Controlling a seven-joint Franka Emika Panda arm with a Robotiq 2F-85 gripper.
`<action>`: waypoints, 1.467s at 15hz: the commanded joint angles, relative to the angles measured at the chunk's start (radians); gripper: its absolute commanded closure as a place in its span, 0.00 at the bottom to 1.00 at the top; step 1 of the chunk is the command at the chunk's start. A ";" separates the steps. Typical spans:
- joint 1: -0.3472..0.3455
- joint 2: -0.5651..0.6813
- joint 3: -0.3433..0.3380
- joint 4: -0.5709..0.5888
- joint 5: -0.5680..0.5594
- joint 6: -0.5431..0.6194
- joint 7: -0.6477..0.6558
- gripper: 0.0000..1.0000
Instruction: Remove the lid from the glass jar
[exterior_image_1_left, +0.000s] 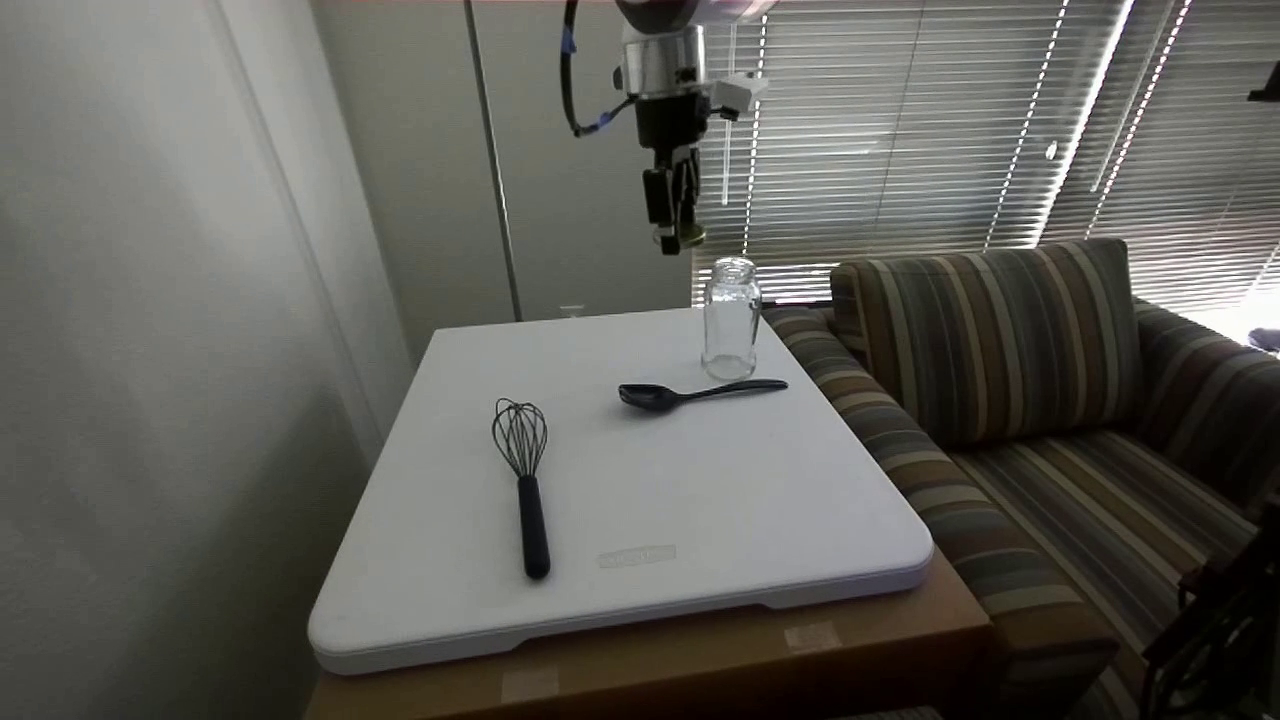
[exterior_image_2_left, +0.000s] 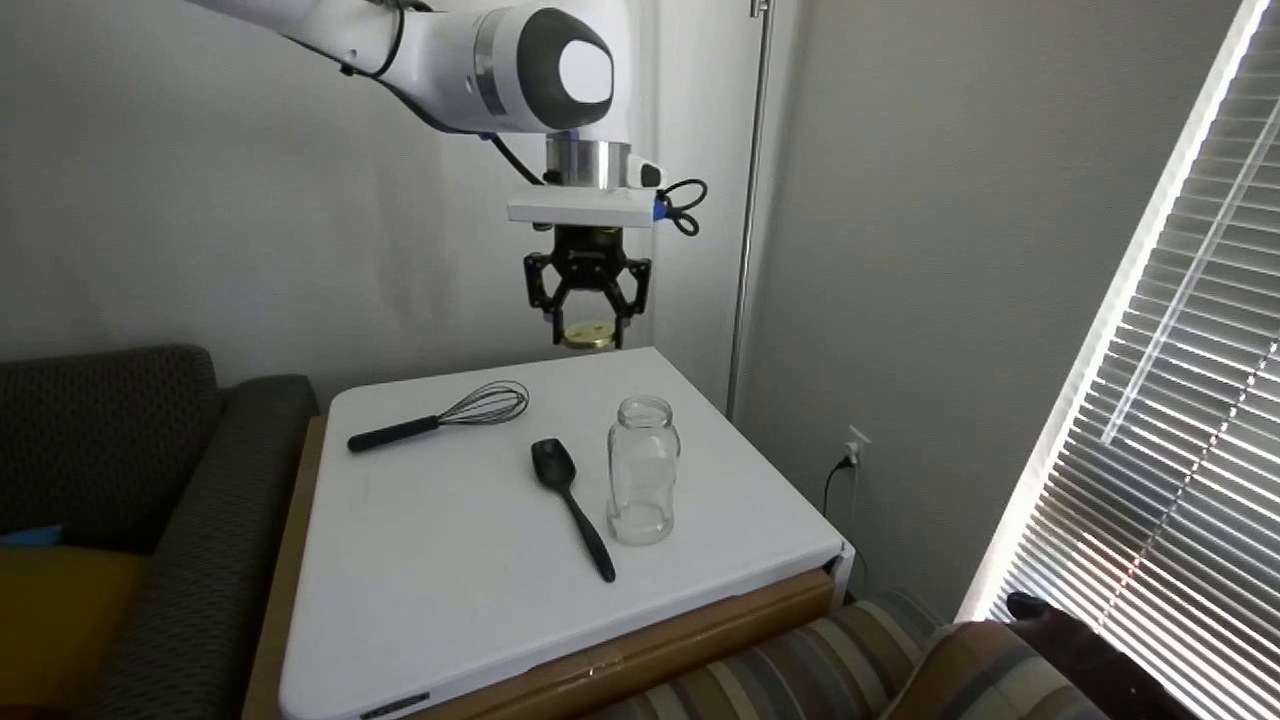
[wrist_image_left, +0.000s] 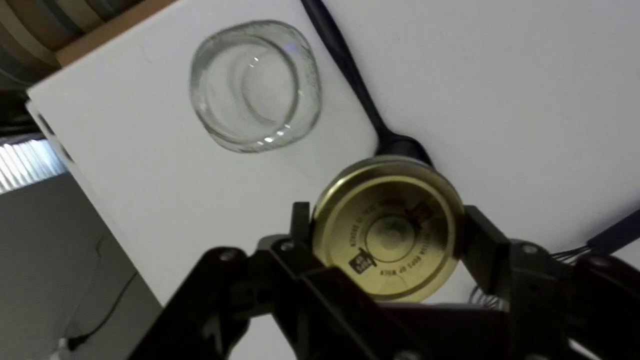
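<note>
The glass jar (exterior_image_1_left: 731, 322) stands upright and open on the white table; it also shows in an exterior view (exterior_image_2_left: 642, 470) and, from above, in the wrist view (wrist_image_left: 309, 95). The lid (wrist_image_left: 390, 235) is a gold disc with printed text, off the jar. My gripper (exterior_image_2_left: 589, 332) is shut on the lid's two sides and holds it level in the air, above the table and apart from the jar. In an exterior view the lid (exterior_image_1_left: 693, 237) is partly hidden behind the gripper (exterior_image_1_left: 676, 240).
A black spoon (exterior_image_1_left: 655, 398) lies right beside the jar. A black whisk (exterior_image_1_left: 530, 500) lies farther off on the white table top (exterior_image_1_left: 420, 560). A striped armchair (exterior_image_1_left: 1000, 350) borders one table side; a wall and window blinds are near.
</note>
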 joint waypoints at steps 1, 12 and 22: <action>0.036 -0.016 0.058 -0.068 0.009 -0.018 -0.109 0.53; 0.103 0.047 0.085 -0.191 -0.001 0.076 -0.021 0.53; 0.156 0.112 0.065 -0.232 0.006 0.303 0.286 0.53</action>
